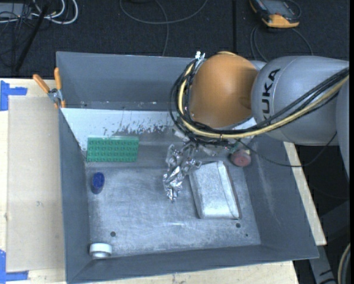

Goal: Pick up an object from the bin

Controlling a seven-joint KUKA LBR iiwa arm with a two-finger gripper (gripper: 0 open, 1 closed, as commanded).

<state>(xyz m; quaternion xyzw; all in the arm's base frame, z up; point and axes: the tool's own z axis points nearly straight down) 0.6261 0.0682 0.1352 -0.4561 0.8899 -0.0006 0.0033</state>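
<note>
Camera view, single entry. Arm enters from the right; its orange cover (219,91) sits over the bin's (117,87) middle-right. The gripper (175,179) hangs below it, low in the bin, near the floor at centre. You cannot tell from this angle whether it is released or clenched, and nothing is visibly held.

Step in hand, as judged: approach or descent, grasp not yet made. The nearest candidate is the pale grey block (215,191), lying flat just to the right of the gripper, its long side running toward the bin's front. Contact between the two cannot be confirmed.

Next move, as judged: you would need to shift right to straddle the block across its narrow width, then close. The block lies flat on the floor, so a shallow grip may slip off.

Bin contents:
- pink round piece (242,157), behind the block, near the arm
- green studded plate (112,149), back left
- blue piece (97,183), left side
- white ring (101,250), front-left corner

All are well apart from each other; no heap.
</note>
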